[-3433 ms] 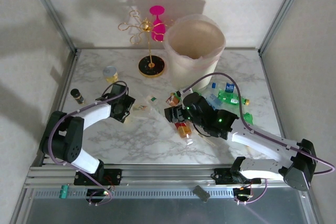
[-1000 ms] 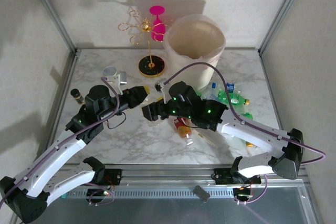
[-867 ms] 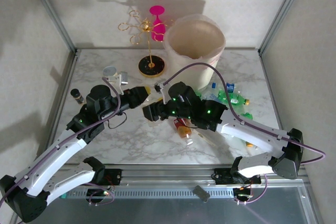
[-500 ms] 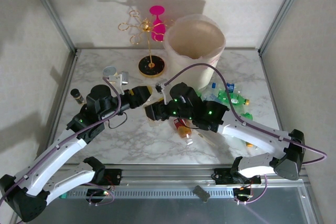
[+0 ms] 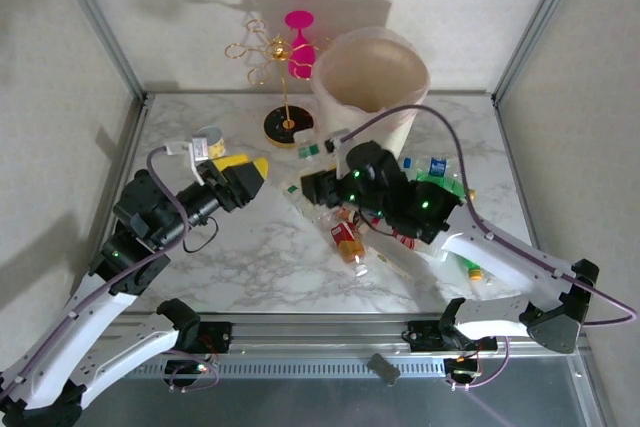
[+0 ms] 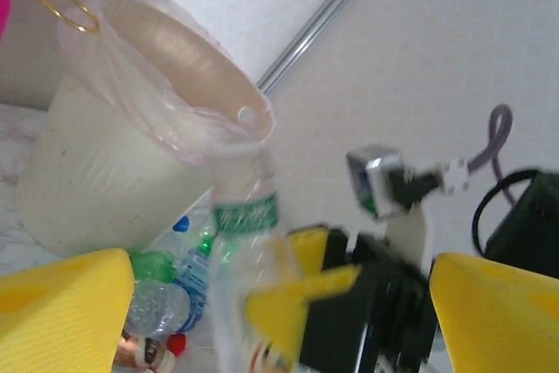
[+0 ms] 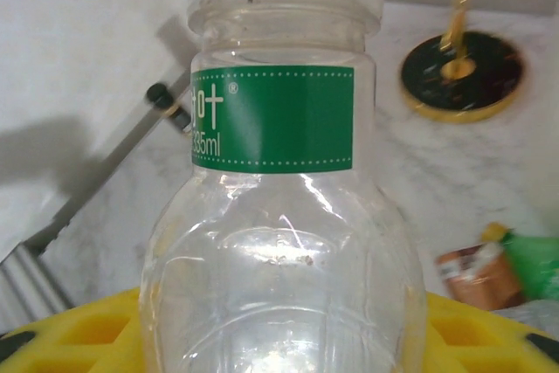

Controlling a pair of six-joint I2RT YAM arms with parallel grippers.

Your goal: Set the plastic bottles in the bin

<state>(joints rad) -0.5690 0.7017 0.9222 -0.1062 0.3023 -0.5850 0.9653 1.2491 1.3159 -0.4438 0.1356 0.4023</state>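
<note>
A clear plastic bottle [image 7: 279, 242] with a green neck label stands upright between the yellow fingers [image 7: 79, 334] of my right gripper [image 7: 279, 338], which is shut on its body. From above, that bottle [image 5: 309, 155] hangs just left of the bin [image 5: 370, 77], a big whitish-pink bucket. My left gripper [image 5: 250, 169] is open and empty, a short way left of the bottle. In the left wrist view its wide-apart fingers [image 6: 61, 312] frame the held bottle [image 6: 249, 251] and the bin [image 6: 131, 128]. Several more bottles [image 5: 432, 185] lie heaped right of the bin.
A gold wire stand on a black base [image 5: 287, 127] stands left of the bin. A small cup with a yellow band [image 5: 208, 142] sits behind the left gripper. An orange-labelled bottle [image 5: 347, 239] lies under the right arm. Metal frame posts edge the table.
The left gripper has let go of the green-labelled bottle, opened and drawn back to the left. The right gripper has shut on that bottle and carried it toward the bin.
</note>
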